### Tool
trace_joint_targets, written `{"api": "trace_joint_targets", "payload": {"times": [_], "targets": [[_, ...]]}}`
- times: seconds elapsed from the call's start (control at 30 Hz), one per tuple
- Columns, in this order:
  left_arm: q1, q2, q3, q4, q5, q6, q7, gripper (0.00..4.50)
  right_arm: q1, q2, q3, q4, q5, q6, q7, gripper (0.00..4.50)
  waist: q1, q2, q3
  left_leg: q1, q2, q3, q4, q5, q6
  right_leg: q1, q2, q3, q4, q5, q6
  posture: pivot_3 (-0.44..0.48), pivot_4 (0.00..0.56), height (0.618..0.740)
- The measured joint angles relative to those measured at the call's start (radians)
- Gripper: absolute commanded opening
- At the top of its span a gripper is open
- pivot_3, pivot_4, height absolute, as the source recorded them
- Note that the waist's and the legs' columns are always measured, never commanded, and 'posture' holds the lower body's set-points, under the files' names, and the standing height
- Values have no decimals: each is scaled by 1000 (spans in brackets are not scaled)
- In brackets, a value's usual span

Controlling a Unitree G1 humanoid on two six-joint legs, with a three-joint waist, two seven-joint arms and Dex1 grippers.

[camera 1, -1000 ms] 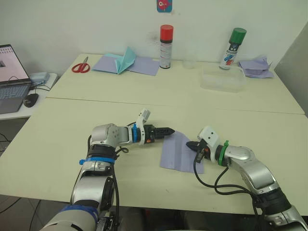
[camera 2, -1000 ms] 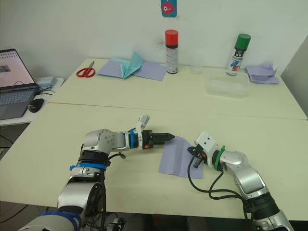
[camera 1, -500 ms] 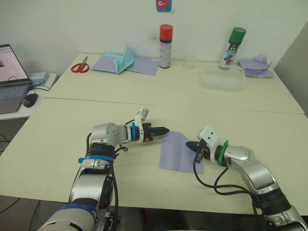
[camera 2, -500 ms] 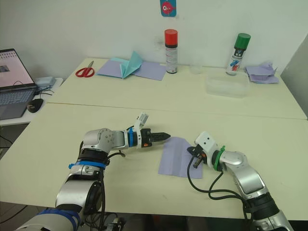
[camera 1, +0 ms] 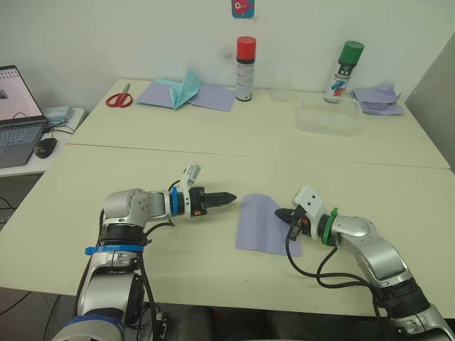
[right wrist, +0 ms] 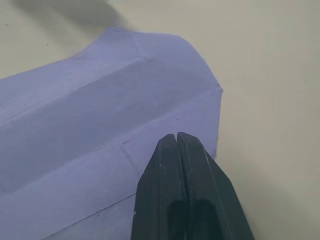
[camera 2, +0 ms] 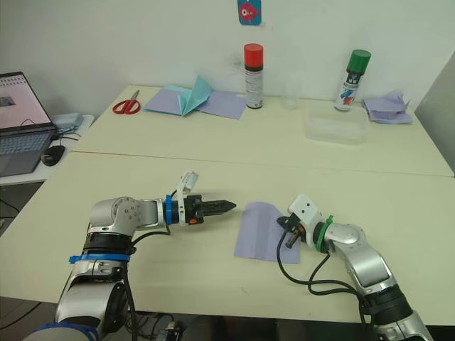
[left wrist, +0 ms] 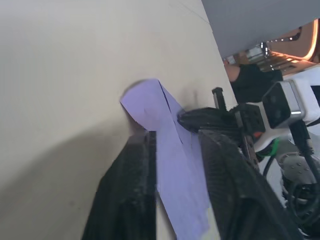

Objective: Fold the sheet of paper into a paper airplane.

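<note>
My right claw (camera 1: 281, 212), fingers pressed together, pins the right edge of the creased lavender-purple sheet of paper (camera 1: 259, 224) flat on the cream bench (camera 1: 213, 163). My left claw (camera 1: 229, 195), fingers slightly parted, hovers just left of the sheet.
</note>
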Motion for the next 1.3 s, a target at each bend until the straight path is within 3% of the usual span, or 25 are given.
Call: {"api": "trace_joint_targets", "payload": {"times": [0.13,0.43,1.3], "targets": [[-46,-72,55,89,-9,107,105,2517,0,3,0,-2,0,0,-1,0,-2,0,0,0,-2,0,0,0,0,0,1,0,0,0,0,0,150,740],[-213,-99,118,331,16,180,217,2517,0,3,0,-3,0,1,-3,0,-1,0,0,0,-2,0,-1,0,0,0,2,-1,0,0,0,0,150,740],[-260,-118,77,412,52,18,156,2517,13,11,0,-13,0,4,-11,0,0,0,0,0,-2,0,-1,0,-1,0,1,-1,0,0,0,0,150,740]]}}
